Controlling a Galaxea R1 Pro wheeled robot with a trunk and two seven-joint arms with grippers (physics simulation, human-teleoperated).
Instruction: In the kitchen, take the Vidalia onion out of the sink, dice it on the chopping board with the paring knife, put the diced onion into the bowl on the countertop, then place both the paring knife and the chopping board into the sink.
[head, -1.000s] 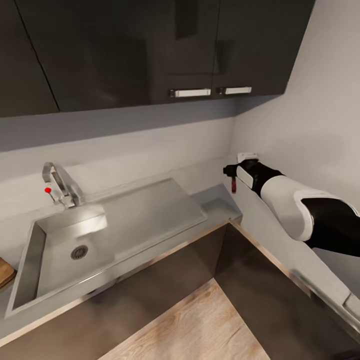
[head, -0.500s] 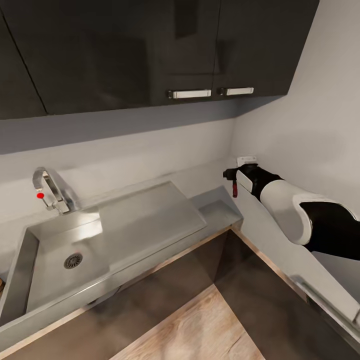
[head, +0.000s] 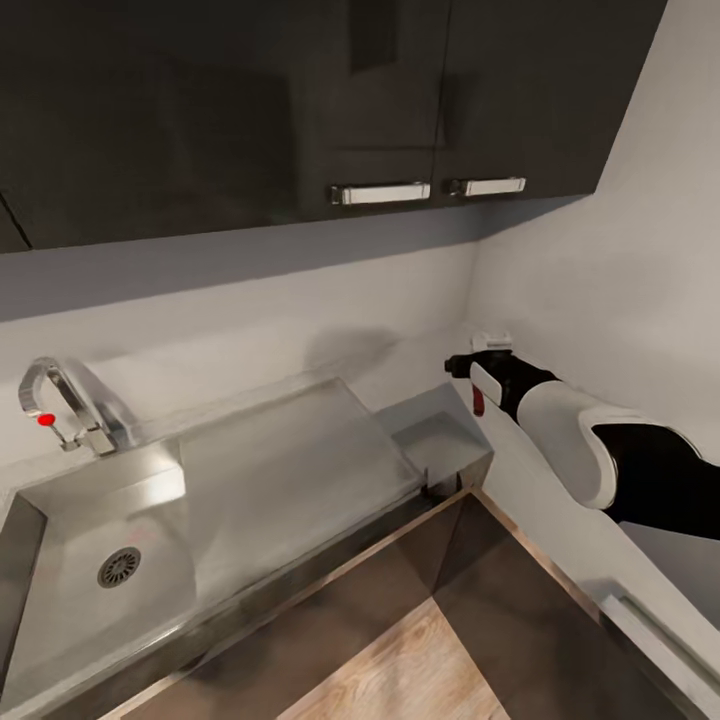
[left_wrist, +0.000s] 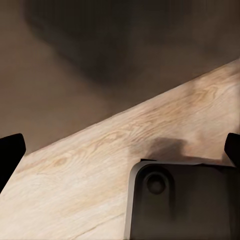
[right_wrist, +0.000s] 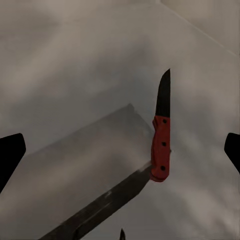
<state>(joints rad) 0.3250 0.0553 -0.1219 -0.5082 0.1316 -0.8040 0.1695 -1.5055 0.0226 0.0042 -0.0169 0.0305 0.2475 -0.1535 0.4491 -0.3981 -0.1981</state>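
Note:
My right gripper (head: 458, 366) is stretched out beside the right wall, over the corner of the countertop (head: 440, 432). The paring knife (head: 478, 398), red-handled with a short dark blade, hangs in the air at that gripper, off any surface. In the right wrist view the paring knife (right_wrist: 161, 150) floats between the fingertips of the right gripper (right_wrist: 121, 152), which show at the picture's edges. The sink (head: 70, 530) lies at the left with its tap (head: 60, 400) and nothing in its basin. The onion, the chopping board and the bowl are out of view. My left gripper (left_wrist: 120, 150) is open over wooden floor.
The flat drainboard (head: 280, 470) runs from the basin towards the countertop's corner. Dark wall cabinets (head: 300, 100) hang above. The white wall (head: 600, 300) stands close on the right. Dark lower cabinets and wooden floor (head: 400, 670) lie below. A dark part of the robot (left_wrist: 180, 200) sits under the left gripper.
The whole head view has swung right and slightly up, so the sink sits further left and the board's corner has left the picture. The knife has stayed with the right gripper.

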